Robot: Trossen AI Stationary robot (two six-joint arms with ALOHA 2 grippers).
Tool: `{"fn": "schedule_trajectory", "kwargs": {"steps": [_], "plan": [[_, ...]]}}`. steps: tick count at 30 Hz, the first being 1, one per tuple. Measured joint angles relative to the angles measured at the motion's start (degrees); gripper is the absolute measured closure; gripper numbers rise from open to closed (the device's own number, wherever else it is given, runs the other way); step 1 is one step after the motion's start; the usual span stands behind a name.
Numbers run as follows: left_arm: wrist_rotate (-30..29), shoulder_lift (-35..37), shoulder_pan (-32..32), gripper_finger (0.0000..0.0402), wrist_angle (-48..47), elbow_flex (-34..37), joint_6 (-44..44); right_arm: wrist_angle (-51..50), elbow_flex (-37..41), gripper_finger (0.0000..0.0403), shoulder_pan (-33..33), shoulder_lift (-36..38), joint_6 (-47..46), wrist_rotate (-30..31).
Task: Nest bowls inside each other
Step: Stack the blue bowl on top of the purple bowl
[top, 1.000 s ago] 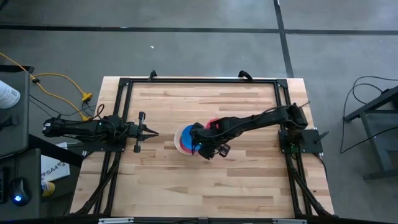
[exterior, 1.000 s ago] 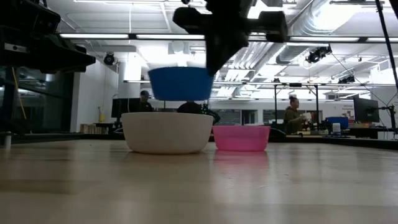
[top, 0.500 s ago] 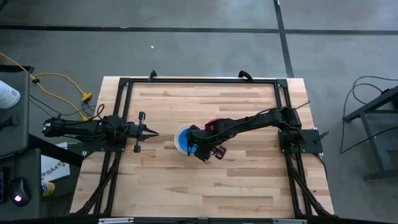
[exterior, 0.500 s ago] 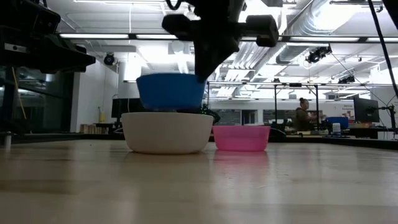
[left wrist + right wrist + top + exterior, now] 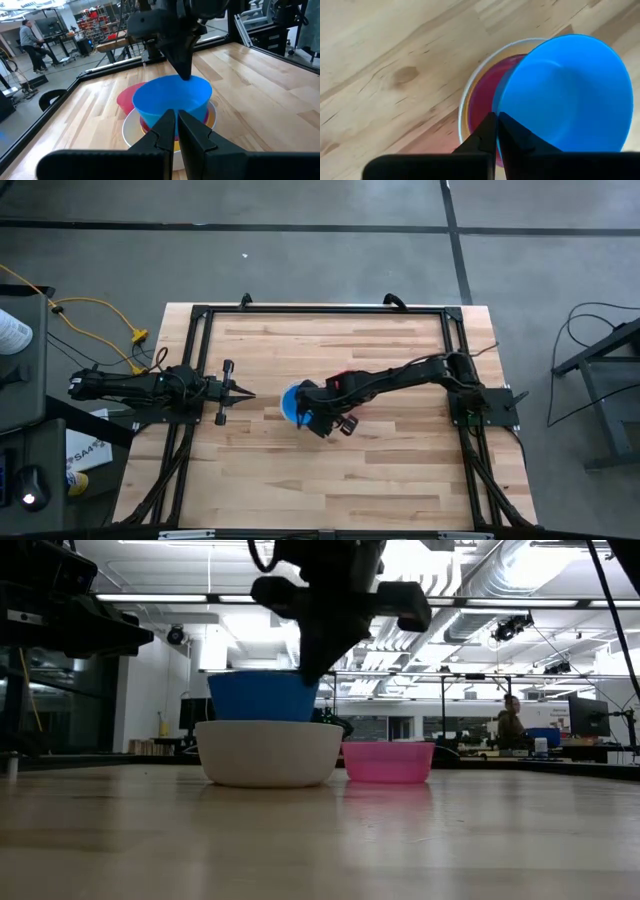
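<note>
The blue bowl (image 5: 262,697) is pinched by its rim in the closed right tool (image 5: 496,131) and hung partly inside the white bowl (image 5: 268,753) on the counter (image 5: 380,470), while the left tool (image 5: 240,393), closed and empty, is held well apart.

Blue bowl (image 5: 262,697) upright, partly inside white bowl (image 5: 269,753) stack; pink bowl (image 5: 388,762) just beside.

One bowl (image 5: 263,697) sits in the stack (image 5: 268,753), another bowl (image 5: 388,762) just beside it
</note>
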State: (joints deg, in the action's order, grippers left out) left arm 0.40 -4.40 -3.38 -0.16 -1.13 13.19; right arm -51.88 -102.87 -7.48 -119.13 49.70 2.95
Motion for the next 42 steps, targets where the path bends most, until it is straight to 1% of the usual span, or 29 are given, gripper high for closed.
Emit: {"fn": "schedule_trajectory", "kwargs": {"steps": [7, 22, 30, 42], "plan": [[0.0, 0.0, 0.0, 0.0382, 0.0, 0.02, 0.0, 0.16, 0.06, 0.0399, 0.73, -1.18, -0.81, -0.38], [0.0, 0.0, 0.0, 0.0382, 0.0, 0.01, 0.0, -0.13, 0.07, 0.0399, 1.13, -1.34, -2.19, -3.53], [0.0, 0.0, 0.0, 0.0382, 0.0, 0.02, 0.0, 0.29, 0.76, 0.0399, 1.13, -1.34, -4.56, -5.25], [0.0, 0.0, 0.0, 0.0382, 0.0, 0.01, 0.0, 0.26, 0.76, 0.0399, 1.11, -1.34, -4.66, -6.63]]}}
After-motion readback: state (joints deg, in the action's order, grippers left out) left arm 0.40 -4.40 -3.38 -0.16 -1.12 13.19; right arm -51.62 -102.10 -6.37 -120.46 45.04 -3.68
